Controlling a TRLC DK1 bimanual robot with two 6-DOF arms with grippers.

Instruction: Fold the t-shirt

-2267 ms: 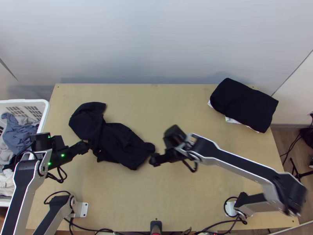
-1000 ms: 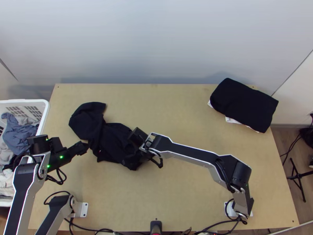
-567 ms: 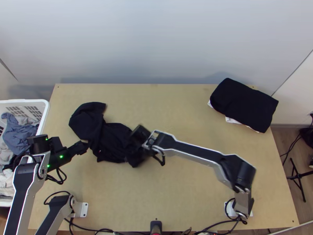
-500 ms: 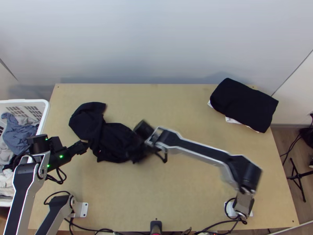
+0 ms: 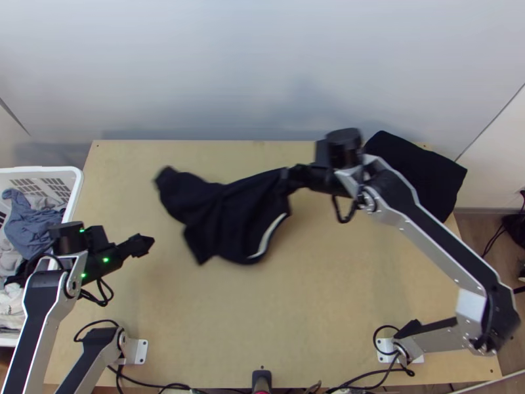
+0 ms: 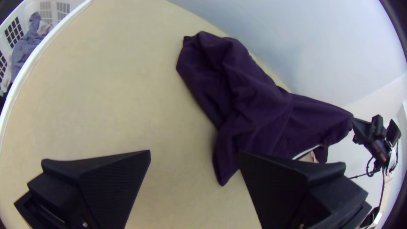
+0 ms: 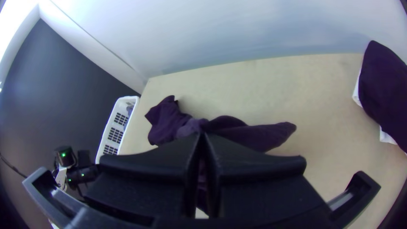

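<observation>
At the left edge of the top view, I observe a white basket (image 5: 75, 178) containing a blue-grey garment (image 5: 26, 230) and pale cloths (image 5: 9, 299). Upper right: a folded black garment (image 5: 434, 172) on the table (image 5: 315, 295), with white cloth (image 7: 357, 94) beneath, at the right wrist view's right.

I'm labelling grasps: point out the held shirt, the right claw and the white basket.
Held shirt (image 5: 230, 213): top view, cloth's middle.
Right claw (image 7: 202, 134): right wrist view, between fingertips.
White basket (image 5: 39, 169): top view, far rim.
</observation>
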